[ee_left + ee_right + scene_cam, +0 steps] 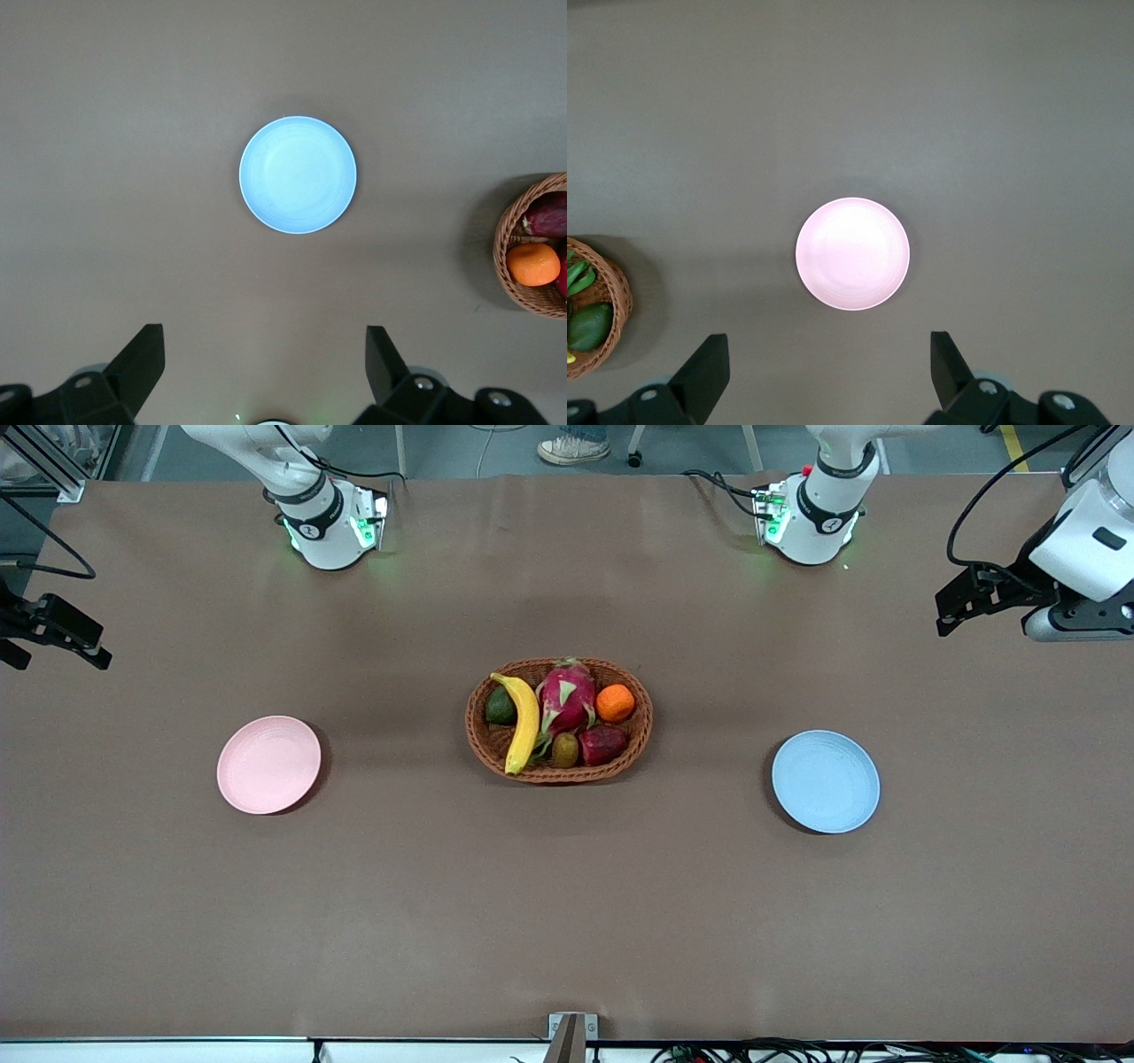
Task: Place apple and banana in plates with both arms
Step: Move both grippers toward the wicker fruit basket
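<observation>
Both fruits lie in the wicker basket at the centre of the front view. The banana rests along the basket side toward the right arm's end of the table, its stem end at the rim farthest from the front camera. The apple sits in the lower part of the basket as shown, touching a kiwi and just below the dragon fruit. An orange and an avocado occupy the upper corners.

Handling, as a judgement: the banana is light, fairly firm but prone to bruising, and smooth-skinned; take hold across its middle, where the curve is widest but the neighbouring fruit leaves little clearance. The apple is round, stiff and likely slippery; close on it across its widest girth from above, since the kiwi and basket wall crowd its sides.

The pink plate lies at centre-left of the front view, the blue plate at centre-right; both are bare and well apart from the basket.

The left gripper hangs high above the table near the blue plate, fingers spread wide with nothing between them. The right gripper hangs likewise near the pink plate, also spread and empty. Neither arm has reached toward the basket yet.
</observation>
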Robot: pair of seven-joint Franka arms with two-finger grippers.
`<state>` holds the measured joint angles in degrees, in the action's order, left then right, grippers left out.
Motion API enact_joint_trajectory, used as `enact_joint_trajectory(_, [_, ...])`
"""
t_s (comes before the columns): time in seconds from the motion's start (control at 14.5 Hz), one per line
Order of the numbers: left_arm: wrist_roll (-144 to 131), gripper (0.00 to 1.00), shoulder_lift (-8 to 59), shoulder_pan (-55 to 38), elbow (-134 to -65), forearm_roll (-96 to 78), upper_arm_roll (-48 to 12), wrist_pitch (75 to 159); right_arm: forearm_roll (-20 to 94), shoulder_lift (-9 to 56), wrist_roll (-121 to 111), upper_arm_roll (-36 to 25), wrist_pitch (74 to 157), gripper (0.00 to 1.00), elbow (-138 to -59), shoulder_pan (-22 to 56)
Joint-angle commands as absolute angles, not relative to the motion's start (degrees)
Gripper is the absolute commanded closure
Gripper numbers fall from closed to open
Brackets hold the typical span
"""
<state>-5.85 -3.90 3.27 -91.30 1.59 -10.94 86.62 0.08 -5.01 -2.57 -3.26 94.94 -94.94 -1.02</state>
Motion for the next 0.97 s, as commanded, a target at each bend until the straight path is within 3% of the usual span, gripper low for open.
enact_joint_trajectory(0.0, [-4.75, 0.0, -2.72, 3.51, -89.12, 1.58, -10.99, 86.31, -0.18, -6.41, 1.38, -1.93, 92.92, 0.0, -95.8, -1.76])
enact_joint_trajectory(0.21, [-4.66, 0.0, -2.11, 3.52, -88.51, 1.93, -10.99, 86.31, -0.35, -6.33, -1.92, -2.2, 93.43, 0.0, -95.71, -2.02])
enact_joint_trajectory(0.55, [-6.23, 0.0, 4.99, 2.11, -86.31, 0.27, -11.86, 87.01, -0.97, -6.07, -4.47, -2.2, 93.43, 0.0, -95.1, -1.93])
enact_joint_trajectory(0.9, [-19.13, 0.0, 11.68, -4.47, -86.83, -2.89, -12.83, 94.29, -0.18, -3.61, -4.48, -1.93, 93.16, 0.0, -94.31, -0.19])
